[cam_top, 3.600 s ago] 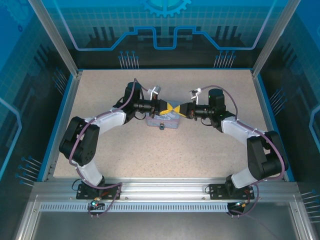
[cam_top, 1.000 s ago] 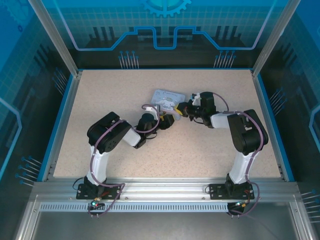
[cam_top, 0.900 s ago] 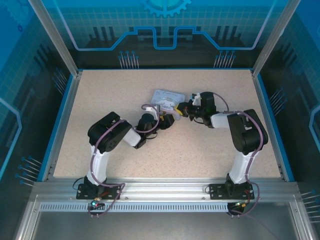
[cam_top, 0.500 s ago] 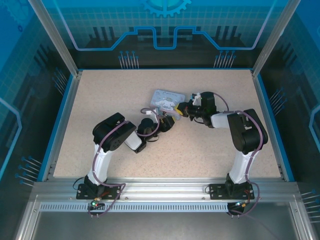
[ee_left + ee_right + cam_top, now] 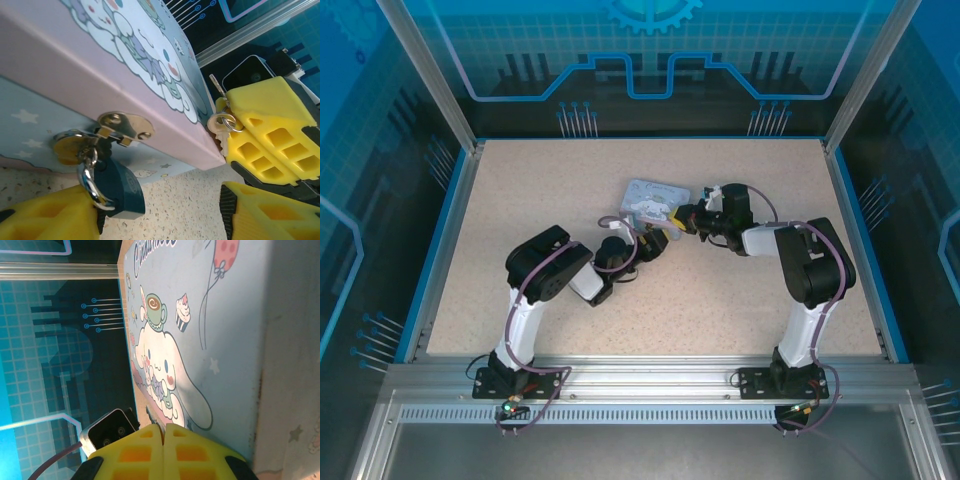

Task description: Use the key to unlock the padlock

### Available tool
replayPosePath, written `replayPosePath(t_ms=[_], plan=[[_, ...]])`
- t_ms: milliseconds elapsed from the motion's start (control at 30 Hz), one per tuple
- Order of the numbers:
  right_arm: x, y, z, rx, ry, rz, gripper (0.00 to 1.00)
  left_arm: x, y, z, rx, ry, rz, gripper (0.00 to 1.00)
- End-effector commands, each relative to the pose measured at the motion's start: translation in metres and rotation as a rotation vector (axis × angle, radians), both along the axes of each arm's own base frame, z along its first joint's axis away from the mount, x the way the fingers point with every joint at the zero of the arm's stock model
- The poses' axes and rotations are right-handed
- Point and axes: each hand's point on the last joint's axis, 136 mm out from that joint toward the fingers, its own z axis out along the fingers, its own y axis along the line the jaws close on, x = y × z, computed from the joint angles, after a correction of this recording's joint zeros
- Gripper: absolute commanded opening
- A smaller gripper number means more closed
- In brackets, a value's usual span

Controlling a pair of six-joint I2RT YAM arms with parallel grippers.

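The padlock (image 5: 114,189), dark teal with a silver shackle, hangs from the hasp (image 5: 122,127) on the front of the pale cartoon tin (image 5: 125,75). My left gripper (image 5: 160,220) is open, its left finger (image 5: 45,217) touching the padlock and its right finger (image 5: 270,215) well apart. The right gripper (image 5: 227,117) is shut on the key (image 5: 216,86) at the tin's right corner, with the key ring showing. In the right wrist view the shut gripper (image 5: 164,427) shows in front of the tin lid (image 5: 200,340).
From above, the tin (image 5: 652,198) lies at the centre back of the speckled table (image 5: 520,200), with the left gripper (image 5: 658,241) and right gripper (image 5: 677,221) meeting at its near right corner. Blue walls and a metal frame (image 5: 640,375) ring the table.
Since the earliest frame the tin has gone back and to the right and both arms have folded in. In the last second the left arm's elbow swung right; the right arm stayed still.
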Motion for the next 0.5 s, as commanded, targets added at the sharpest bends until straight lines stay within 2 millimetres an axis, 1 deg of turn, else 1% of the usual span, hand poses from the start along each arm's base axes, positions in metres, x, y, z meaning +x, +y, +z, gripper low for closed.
replayPosePath(t_ms=[0,33,167,267,467], plan=[[-0.013,-0.019,-0.051,-0.079,0.174,-0.061,0.0,-0.005,0.022,-0.039,0.085,0.117,0.052,0.57],[-0.013,-0.019,-0.051,-0.079,0.175,-0.062,0.0,-0.005,0.024,-0.041,0.085,0.131,0.057,0.55],[-0.013,-0.019,-0.05,-0.08,0.174,-0.064,0.0,-0.004,0.027,-0.043,0.105,0.153,0.067,0.54],[-0.013,-0.019,-0.052,-0.083,0.177,-0.064,0.0,-0.004,0.026,-0.044,0.126,0.159,0.06,0.53],[-0.013,-0.02,-0.055,-0.084,0.184,-0.069,0.0,-0.004,0.026,-0.053,0.142,0.187,0.056,0.45]])
